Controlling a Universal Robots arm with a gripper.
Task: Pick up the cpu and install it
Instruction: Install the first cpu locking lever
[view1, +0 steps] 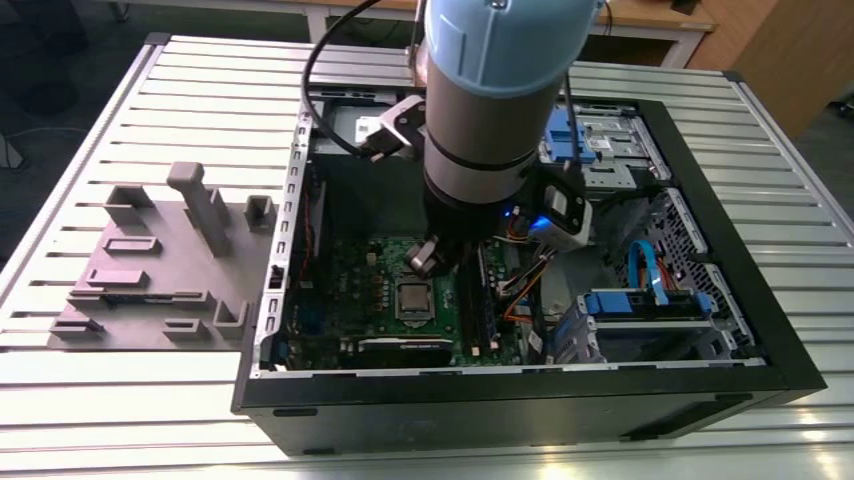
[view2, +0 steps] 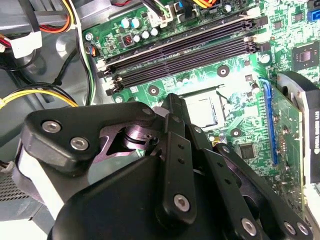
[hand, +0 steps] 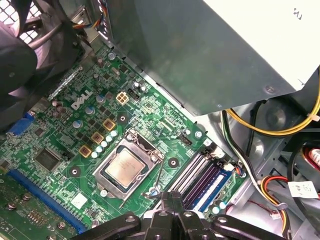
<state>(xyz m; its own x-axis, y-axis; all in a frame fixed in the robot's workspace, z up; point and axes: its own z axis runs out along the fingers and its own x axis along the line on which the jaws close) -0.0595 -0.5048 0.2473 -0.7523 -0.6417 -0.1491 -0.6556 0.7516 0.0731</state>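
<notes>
Hovering inside the open computer case, the end effector hangs just above the green motherboard, its black fingers drawn together with nothing between them. The cpu already sits flat in the socket frame on that board, its silvery top facing up; in the exterior view it shows as a small pale square just below the fingertips. In the second wrist view the same chip lies beyond the black linkage, apart from it. Long dark memory slots run beside the socket, and a blue slot lies near the board's edge. Over the board a large grey metal box fills one end of the case, with yellow cables curling past it. On the slatted desk, at the exterior view's left of the case, stands a grey fixture with several upright blocks.
</notes>
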